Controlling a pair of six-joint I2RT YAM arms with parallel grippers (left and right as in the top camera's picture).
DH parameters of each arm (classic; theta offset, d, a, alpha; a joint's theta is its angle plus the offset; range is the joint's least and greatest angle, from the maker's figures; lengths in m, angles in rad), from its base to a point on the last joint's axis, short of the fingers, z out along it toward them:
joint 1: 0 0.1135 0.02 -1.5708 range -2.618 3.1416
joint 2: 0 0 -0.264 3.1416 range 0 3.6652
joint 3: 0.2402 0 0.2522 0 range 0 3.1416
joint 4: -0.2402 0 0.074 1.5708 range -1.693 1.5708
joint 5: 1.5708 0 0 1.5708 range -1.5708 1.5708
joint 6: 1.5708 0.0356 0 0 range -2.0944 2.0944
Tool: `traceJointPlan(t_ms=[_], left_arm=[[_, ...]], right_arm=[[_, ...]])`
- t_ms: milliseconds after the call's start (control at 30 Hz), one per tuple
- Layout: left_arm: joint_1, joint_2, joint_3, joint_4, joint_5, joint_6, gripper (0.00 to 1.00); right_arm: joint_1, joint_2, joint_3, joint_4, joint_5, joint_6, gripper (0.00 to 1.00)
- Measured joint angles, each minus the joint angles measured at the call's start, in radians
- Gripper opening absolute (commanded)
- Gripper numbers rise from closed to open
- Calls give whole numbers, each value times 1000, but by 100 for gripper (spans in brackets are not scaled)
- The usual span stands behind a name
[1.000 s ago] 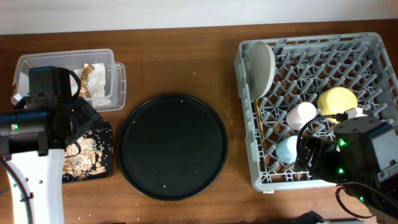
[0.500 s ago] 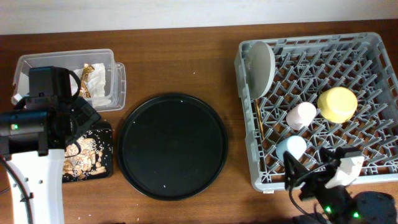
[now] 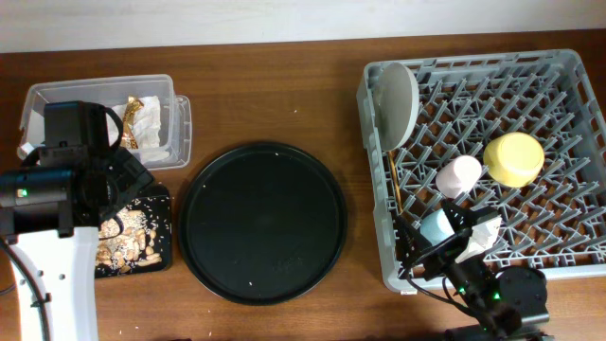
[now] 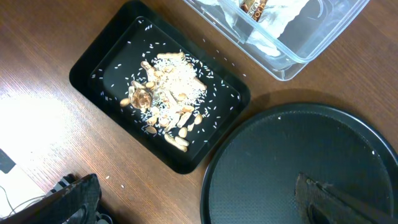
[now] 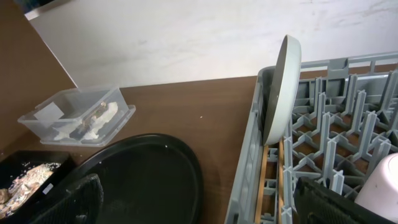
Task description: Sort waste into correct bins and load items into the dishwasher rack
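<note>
The grey dishwasher rack [image 3: 549, 90] holds the grey plate [image 3: 398, 102] on edge, the pink cup [image 3: 459, 175], the yellow bowl [image 3: 514, 158], the blue cup [image 3: 436, 225] and the chopsticks [image 3: 396, 185]. The clear box [image 3: 57, 95] holds the white napkin [image 3: 156, 142] and the gold-brown wrapper [image 3: 142, 114]. The shallow black tray [image 3: 161, 256] holds the tan food scraps [image 3: 128, 237]. My left gripper [image 4: 199, 199] is open and empty above the tray's far edge. My right gripper [image 5: 205, 202] is open and empty at the rack's front left corner [image 3: 438, 254].
The large round black tray [image 3: 262, 223] lies between the bins and the rack, with only a few crumbs on it. The right wrist view shows the plate [image 5: 281, 87], the chopsticks [image 5: 270, 180], the pink cup [image 5: 382, 180] and the clear box [image 5: 78, 115].
My right arm has moved lower and to the left over the rack, and its gripper now points at the rack's front left corner. The left arm has not moved.
</note>
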Motion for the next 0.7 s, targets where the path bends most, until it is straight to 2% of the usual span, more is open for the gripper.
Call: traceJointPlan(t_ms=[533,700], left_arm=[[0,0,0,0,0,0,99],[0,0,0,0,0,0,99]], right_arm=[[0,0,0,0,28,-7,99],[0,-25,-15,-91,104,-15,99]])
